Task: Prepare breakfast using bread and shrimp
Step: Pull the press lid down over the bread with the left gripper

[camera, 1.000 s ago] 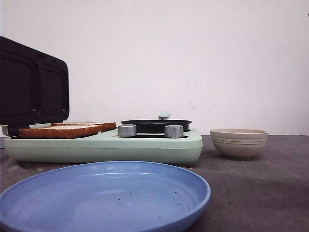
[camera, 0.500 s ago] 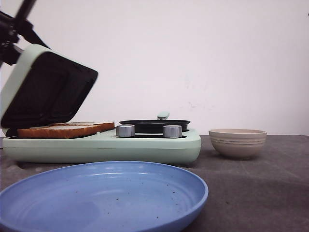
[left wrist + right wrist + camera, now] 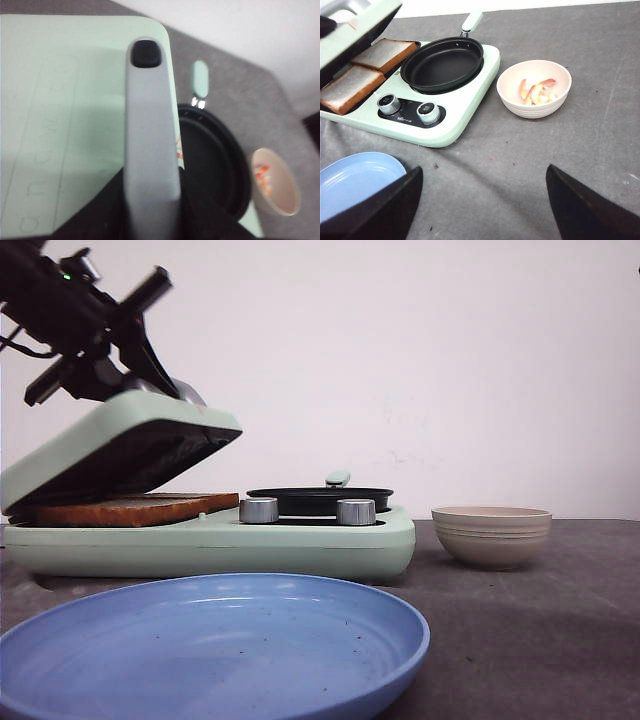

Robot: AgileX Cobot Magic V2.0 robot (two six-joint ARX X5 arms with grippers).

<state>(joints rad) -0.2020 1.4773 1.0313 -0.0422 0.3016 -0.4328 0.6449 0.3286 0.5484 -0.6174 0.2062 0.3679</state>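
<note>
Since half a second ago the lid [image 3: 120,445] of the green sandwich maker [image 3: 215,540] has dropped from a steep tilt to a shallow one, now hanging just above the bread [image 3: 130,508]; a second ago it stood upright with no arm in the front view. Left hand [image 3: 150,340] sits on the lid's top, at about 10 o'clock in the front view. Left wrist view shows the lid's grey handle over the pale green lid surface, its dark tip near the lid's far edge. Whether the left hand is spread or pressed together cannot be told; only the handle is clear.

Bread: two toasted slices [image 3: 367,70] side by side on the maker's open plate, partly shadowed by the lid. Black pan [image 3: 442,64] occupies the other half of the maker, at 3 o'clock from the bread, with two silver knobs [image 3: 305,510] in front of it.

Shrimp [image 3: 537,91]: pink-white pieces inside the beige bowl [image 3: 520,102], on the grey desk [image 3: 600,140] at 3 o'clock from the maker, apart from it.

Blue plate [image 3: 215,645] sits nearest the camera, at 6 o'clock from the maker.

Right hand [image 3: 480,200]: fingers spread wide, holding nothing, above the desk.
</note>
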